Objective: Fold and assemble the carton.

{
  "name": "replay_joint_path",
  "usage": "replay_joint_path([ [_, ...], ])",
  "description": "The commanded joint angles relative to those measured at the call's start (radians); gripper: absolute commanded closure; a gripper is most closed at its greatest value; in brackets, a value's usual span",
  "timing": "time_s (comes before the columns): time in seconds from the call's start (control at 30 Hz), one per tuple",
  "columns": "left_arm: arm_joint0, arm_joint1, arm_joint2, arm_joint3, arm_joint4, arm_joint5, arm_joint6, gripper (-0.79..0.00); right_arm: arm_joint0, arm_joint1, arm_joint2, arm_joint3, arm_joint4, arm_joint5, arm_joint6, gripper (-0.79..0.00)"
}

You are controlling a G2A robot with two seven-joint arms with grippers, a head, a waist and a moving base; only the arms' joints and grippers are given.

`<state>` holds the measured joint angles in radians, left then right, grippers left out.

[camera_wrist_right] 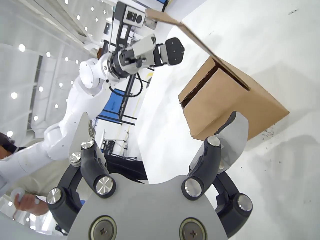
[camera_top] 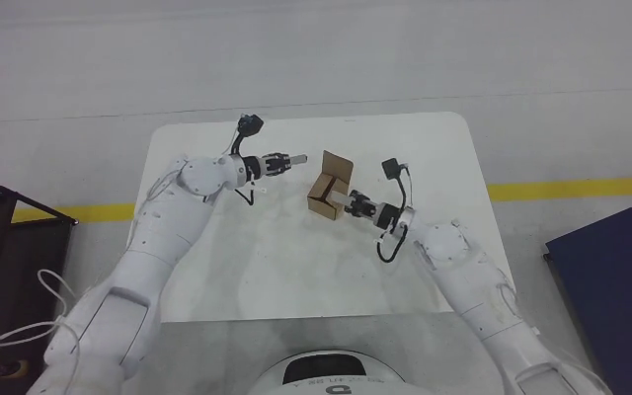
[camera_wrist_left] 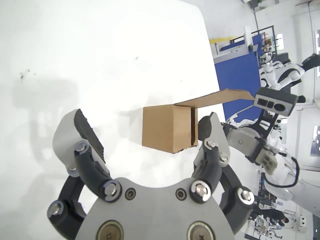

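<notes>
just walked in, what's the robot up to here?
The robot has both arms at a small brown carton in the middle of the white table. The carton stands with one flap raised, not yet folded shut. The left gripper is open, facing the flap side and apart from it. The right gripper is open too, close against the opposite side. I can't confirm contact.
</notes>
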<state>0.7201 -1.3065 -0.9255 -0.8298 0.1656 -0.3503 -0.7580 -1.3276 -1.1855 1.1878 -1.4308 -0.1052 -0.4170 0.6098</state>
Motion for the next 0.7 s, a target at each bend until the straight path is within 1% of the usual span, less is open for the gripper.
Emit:
replay_joint_path([
  [0.0, -0.026, -0.013, 0.013, 0.032, -0.029, -0.012, 0.010, -0.785, -0.010, 0.005, 0.006, -0.045, -0.084, 0.038, -0.018, -0.785],
  [0.07, -0.060, -0.033, 0.038, 0.074, -0.053, -0.013, 0.005, -0.785, -0.028, 0.008, 0.003, -0.106, -0.171, 0.085, -0.039, -0.785],
  [0.17, -0.110, -0.070, 0.089, 0.146, -0.070, -0.007, 0.007, -0.785, -0.057, 0.010, -0.003, -0.170, -0.229, 0.134, -0.067, -0.785],
  [0.27, -0.152, -0.108, 0.131, 0.227, -0.096, 0.001, 0.000, -0.785, -0.078, 0.009, -0.005, -0.182, -0.228, 0.154, -0.089, -0.785],
  [0.33, -0.175, -0.132, 0.152, 0.278, -0.113, 0.001, -0.006, -0.785, -0.086, 0.010, -0.008, -0.174, -0.222, 0.150, -0.086, -0.785],
  [0.4, -0.193, -0.154, 0.172, 0.323, -0.121, -0.002, -0.010, -0.785, -0.086, 0.013, -0.020, -0.171, -0.247, 0.149, -0.037, -0.785],
  [0.5, -0.211, -0.185, 0.198, 0.378, -0.127, -0.013, -0.014, -0.785, -0.078, 0.015, -0.046, -0.192, -0.379, 0.220, -0.023, -0.785],
  [0.67, -0.234, -0.223, 0.222, 0.445, -0.128, -0.040, -0.011, -0.785, -0.082, 0.011, -0.119, -0.271, -0.685, 0.431, -0.059, -0.785],
])
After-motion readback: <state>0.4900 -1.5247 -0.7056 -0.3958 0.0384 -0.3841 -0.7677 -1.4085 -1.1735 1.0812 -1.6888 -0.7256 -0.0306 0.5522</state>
